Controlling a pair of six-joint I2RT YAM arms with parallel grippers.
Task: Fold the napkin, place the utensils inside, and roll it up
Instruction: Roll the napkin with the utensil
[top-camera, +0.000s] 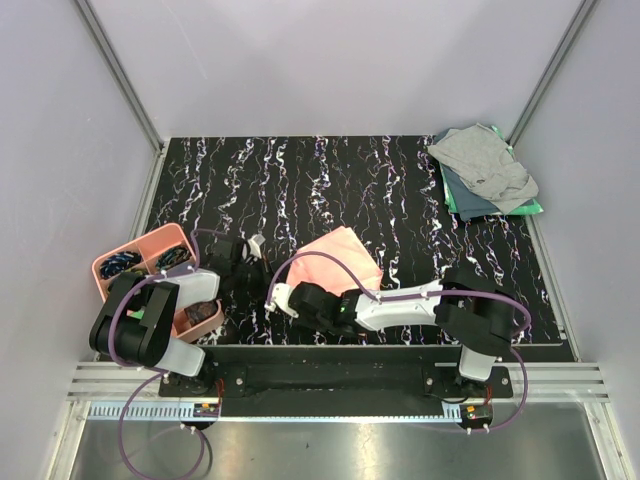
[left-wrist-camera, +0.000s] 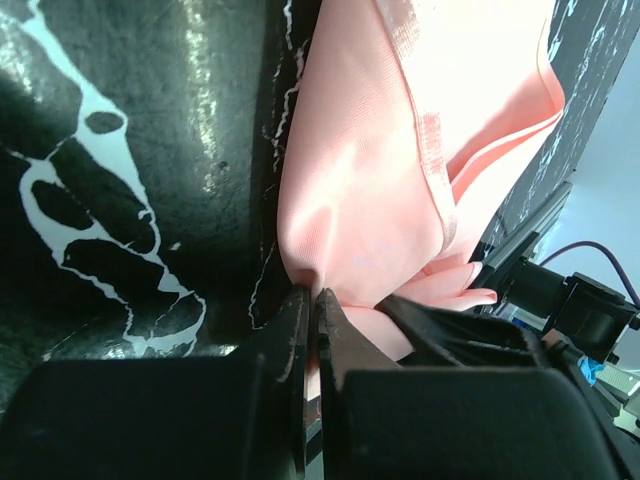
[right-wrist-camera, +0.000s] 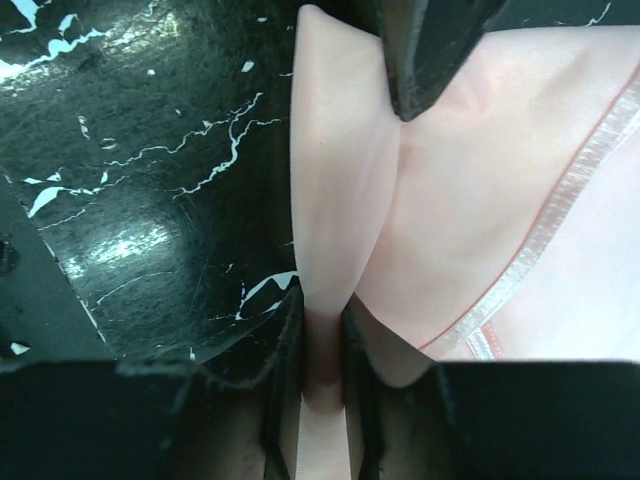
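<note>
Fingers of my left gripper press together on an edge of the napkin; my right gripper pinches a fold alongside, I judge to lift it for folding; it lies near the middle of the table; grey cloth far back.

Black-and-white arms, purple cables

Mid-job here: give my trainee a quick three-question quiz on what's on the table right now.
1. True or false: the left fingers and right fingers both pinch the napkin.
2. Which cloth tops the far-right pile? A grey, B green, C pink.
3. Fill in: the pink tray sits on the robot's ____ side.
Key: 1 true; 2 A; 3 left.
</note>
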